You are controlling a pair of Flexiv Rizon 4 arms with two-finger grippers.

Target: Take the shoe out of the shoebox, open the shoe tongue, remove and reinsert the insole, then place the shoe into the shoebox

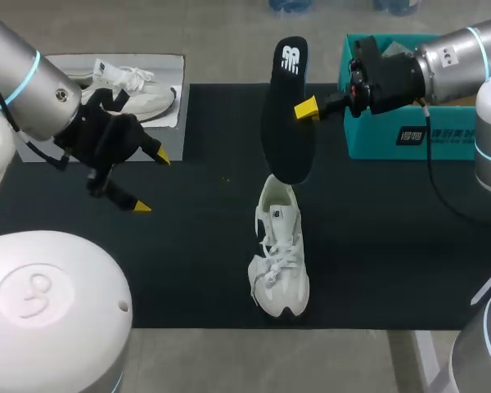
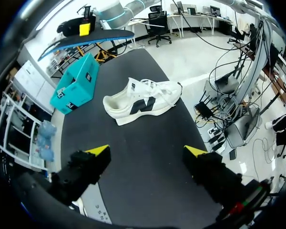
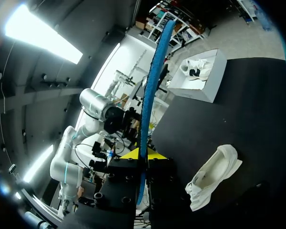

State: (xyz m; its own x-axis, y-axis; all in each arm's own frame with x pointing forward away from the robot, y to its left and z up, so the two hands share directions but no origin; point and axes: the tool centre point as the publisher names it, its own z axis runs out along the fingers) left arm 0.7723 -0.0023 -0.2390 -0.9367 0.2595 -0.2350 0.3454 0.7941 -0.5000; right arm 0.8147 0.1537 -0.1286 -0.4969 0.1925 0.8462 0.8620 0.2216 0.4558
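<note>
Quick status from the remote desk. My right gripper (image 1: pixel 305 107) is pinching the long black foam insole (image 1: pixel 286 115) by its edge, about halfway along. It holds the insole up in the air over the far middle of the black table mat (image 1: pixel 188 246). From the right wrist camera I see the insole (image 3: pixel 152 86) edge-on between the fingers.

The white lace-up sneaker (image 1: pixel 278 262) stands on its sole on the mat, heel far and toe near. The insole's long axis runs roughly the same far-to-near line. In the head camera the insole's near end overlaps the heel, but the left wrist camera shows the insole (image 2: pixel 86 38) well above the sneaker (image 2: pixel 143 100), not touching it.

So I reckon reinsertion is a right-arm job: tip the near end down into the opening and slide it toward the toe.

My left gripper (image 1: pixel 147 182) is spread wide and holding nothing, hovering well left of the sneaker. It could pin the heel if needed. The grey cardboard shoebox (image 1: pixel 393 139) sits far left.
</note>
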